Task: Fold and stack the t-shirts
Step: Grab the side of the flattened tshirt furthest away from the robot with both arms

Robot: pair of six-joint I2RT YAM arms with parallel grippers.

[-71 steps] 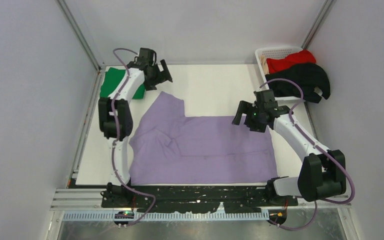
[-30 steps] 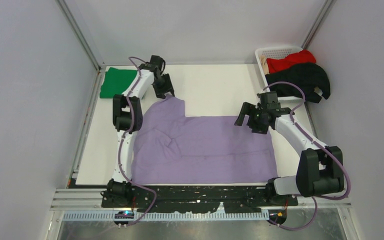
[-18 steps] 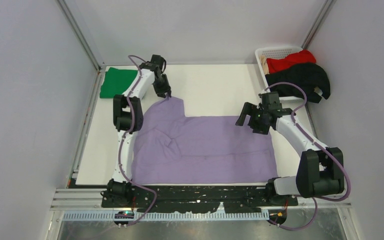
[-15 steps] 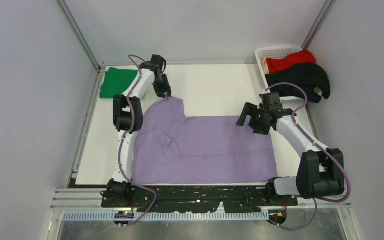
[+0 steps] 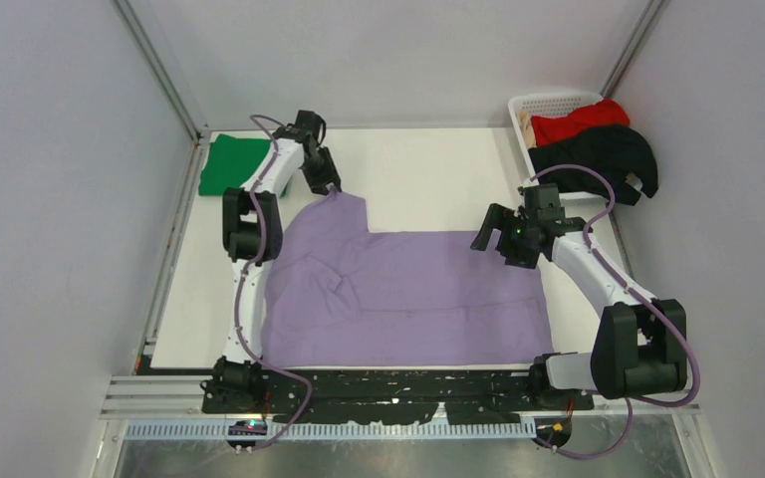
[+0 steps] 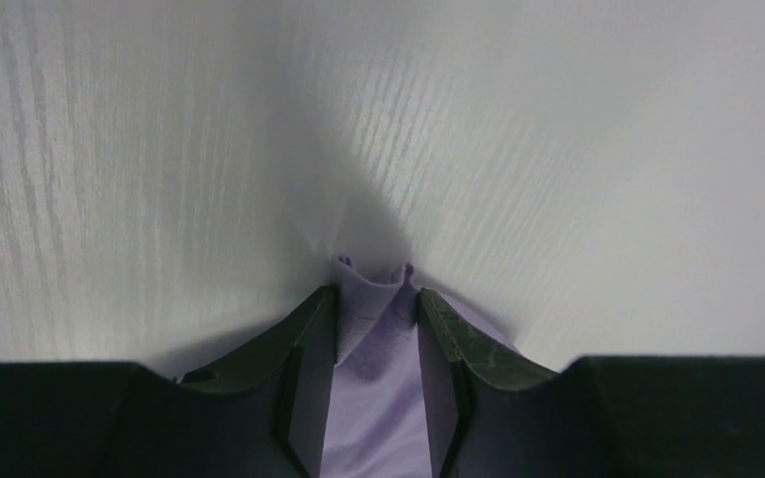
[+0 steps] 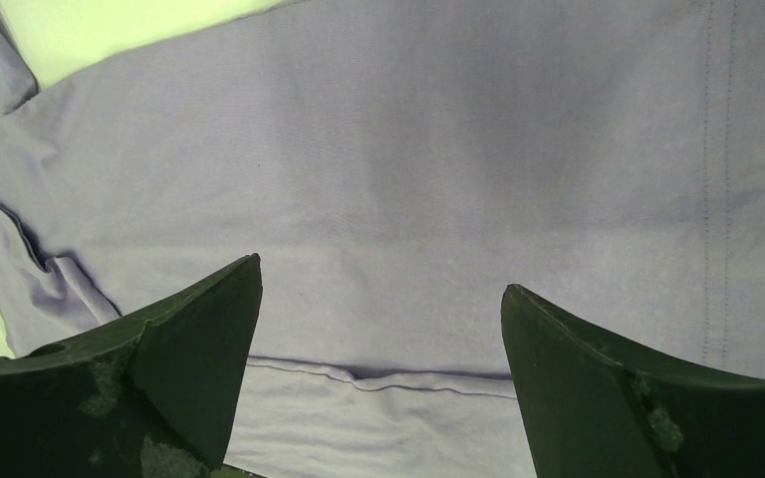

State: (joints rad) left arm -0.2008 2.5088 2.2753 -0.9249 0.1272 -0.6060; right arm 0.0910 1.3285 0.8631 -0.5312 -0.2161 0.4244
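The left arm stretches far across the bench, its left fingers pinching the far corner of the lavender t-shirt, which lies spread flat mid-bench. The right arm bends inward, its right fingers spread wide above the shirt's right side.

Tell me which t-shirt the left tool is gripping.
The lavender t-shirt, spread flat: the left tool pinches its far corner. The green t-shirt lies folded, untouched, far left; the red t-shirt and black t-shirt are at the basket.
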